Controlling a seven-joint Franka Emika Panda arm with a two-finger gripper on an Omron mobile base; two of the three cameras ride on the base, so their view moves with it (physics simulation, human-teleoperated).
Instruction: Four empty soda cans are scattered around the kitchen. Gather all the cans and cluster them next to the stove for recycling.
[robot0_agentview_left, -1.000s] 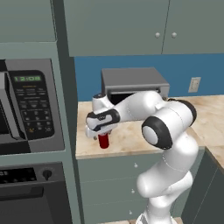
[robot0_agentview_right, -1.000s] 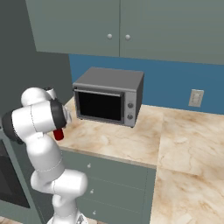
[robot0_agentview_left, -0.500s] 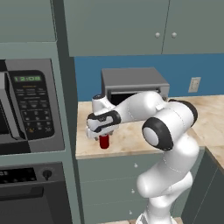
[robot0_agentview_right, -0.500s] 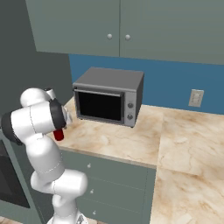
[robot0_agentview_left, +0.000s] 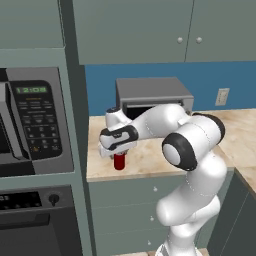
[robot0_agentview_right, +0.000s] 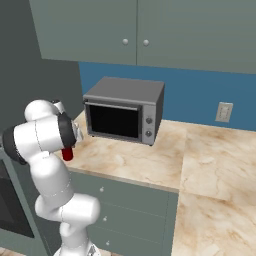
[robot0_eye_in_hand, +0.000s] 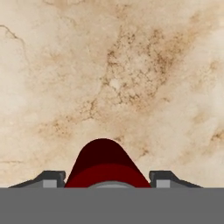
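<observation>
A: While the white arm (robot0_agentview_left: 190, 145) bends left over it, what carries everything?

B: A beige, marble-veined worktop (robot0_agentview_right: 150, 160), smooth and flat, on grey-green drawer fronts. Matching flat-fronted wall cupboards (robot0_agentview_left: 150, 30) with small round knobs hang above a blue back wall.

A: And the boxy things?

B: A tall grey column at the left holds a built-in microwave (robot0_agentview_left: 35, 120) with a dark keypad panel. At the far side of the worktop stands a grey, square-edged toaster oven (robot0_agentview_right: 125, 116) with a dark glass door.

A: The small one?

B: A red soda can (robot0_agentview_left: 119, 161), a plain cylinder, stands upright near the worktop's left front edge, long axis vertical. Seen from the hand, its rounded red side (robot0_eye_in_hand: 105, 168) runs away from the lens towards the marble, with a sliver of silver top at the bottom.

A: The fingers?

B: The gripper (robot0_agentview_left: 118, 150) points straight down over the can, one dark fingertip (robot0_eye_in_hand: 49, 178) at each side of it, very near its wall. Whether they already pinch it or stand just off it, I cannot tell.
</observation>
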